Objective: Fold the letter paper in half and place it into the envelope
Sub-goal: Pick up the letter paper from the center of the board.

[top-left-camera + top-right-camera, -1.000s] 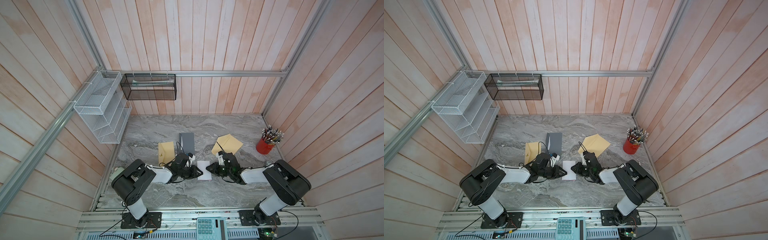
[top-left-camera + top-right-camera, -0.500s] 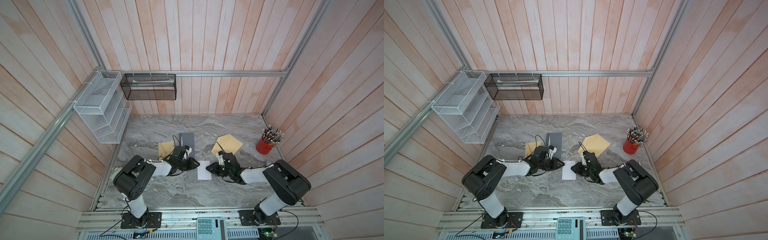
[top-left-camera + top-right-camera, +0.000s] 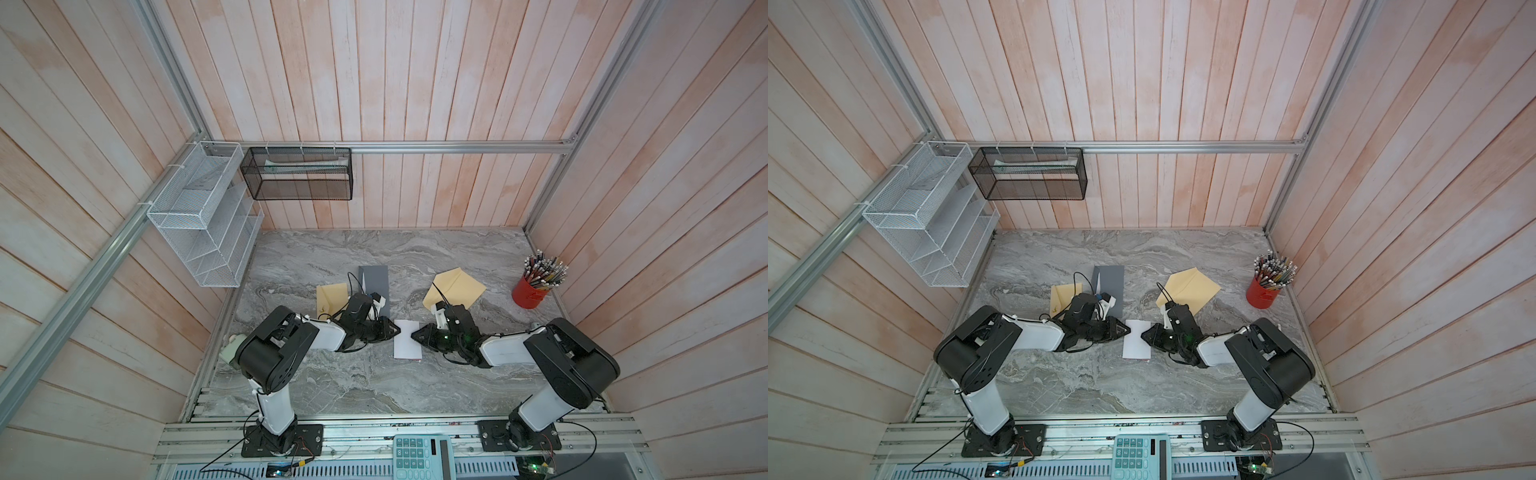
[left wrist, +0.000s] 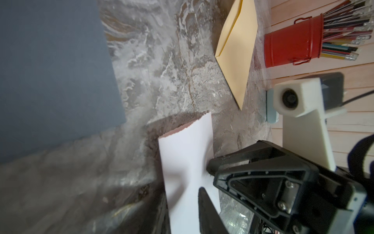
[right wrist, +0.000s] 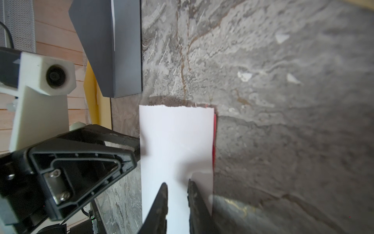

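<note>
The letter paper [image 3: 407,347] [image 3: 1137,347] lies folded and white on the marble between my two grippers; a red edge shows under its upper layer in the right wrist view [image 5: 176,131]. My left gripper [image 3: 397,329] [image 4: 182,194] is at the paper's left edge, turned on its side, jaws apart with the paper [image 4: 186,145] between them. At the right edge my right gripper [image 3: 414,336] [image 5: 176,182] has its jaws narrowly apart around the upper layer. A tan envelope [image 3: 457,286] [image 4: 236,54] with its flap open lies behind the right gripper.
A second tan envelope [image 3: 330,295] and a grey folder [image 3: 374,280] lie behind the left gripper. A red cup of pencils [image 3: 528,291] stands at the right wall. Wire racks [image 3: 203,216] hang at the back left. A calculator [image 3: 417,457] sits on the front rail.
The left gripper drew back toward the rear left a little and is still moving at the paper's left edge. The right gripper and the paper have stayed put.
</note>
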